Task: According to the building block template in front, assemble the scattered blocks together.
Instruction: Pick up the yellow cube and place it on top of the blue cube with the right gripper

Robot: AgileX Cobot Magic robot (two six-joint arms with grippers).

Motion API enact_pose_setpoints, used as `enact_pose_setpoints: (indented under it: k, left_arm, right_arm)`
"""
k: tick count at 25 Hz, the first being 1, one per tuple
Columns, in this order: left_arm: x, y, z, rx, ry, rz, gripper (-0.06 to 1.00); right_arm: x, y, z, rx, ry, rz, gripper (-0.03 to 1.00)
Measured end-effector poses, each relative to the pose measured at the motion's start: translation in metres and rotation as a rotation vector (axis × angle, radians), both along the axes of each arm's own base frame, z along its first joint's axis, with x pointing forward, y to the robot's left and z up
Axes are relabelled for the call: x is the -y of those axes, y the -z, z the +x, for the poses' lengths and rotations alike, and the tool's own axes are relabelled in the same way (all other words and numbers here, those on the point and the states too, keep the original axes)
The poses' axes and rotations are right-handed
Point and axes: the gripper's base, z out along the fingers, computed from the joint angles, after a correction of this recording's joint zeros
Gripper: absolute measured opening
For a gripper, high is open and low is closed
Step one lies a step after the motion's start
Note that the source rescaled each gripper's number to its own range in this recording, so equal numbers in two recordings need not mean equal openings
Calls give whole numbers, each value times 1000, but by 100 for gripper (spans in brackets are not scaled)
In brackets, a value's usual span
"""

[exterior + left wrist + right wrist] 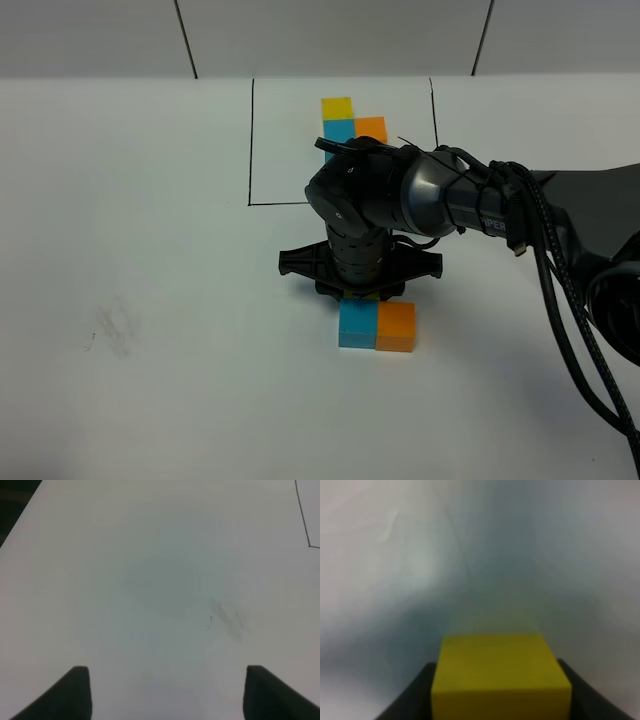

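Nearest, the cyan block [357, 325] and orange block [396, 326] touch; just behind them the right gripper [360, 292] clamps the yellow block [501, 676]. Beyond sits the building block template [346, 120]. Left gripper [167, 692] gapes empty.

Robot test bench, lab-type setting
Plain white tabletop [130, 200] with drawn black rectangle outline [250, 150]; pale panelled wall [330, 35] behind; black cabled robot arm [470, 205] over coloured cubes [377, 325].

Even, bright light falls on the white worktop [150, 250]; shadows stay soft. Both wrist views are dimmer. The right one is blurred.
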Motion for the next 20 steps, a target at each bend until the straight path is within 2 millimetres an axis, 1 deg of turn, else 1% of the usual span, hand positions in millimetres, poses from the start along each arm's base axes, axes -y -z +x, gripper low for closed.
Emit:
enact_pose_setpoints:
  k: [20]
  left_arm:
    - [0,0,0,0,0,0,46]
  right_arm:
    - [-1,0,-1,-8,4,9,21]
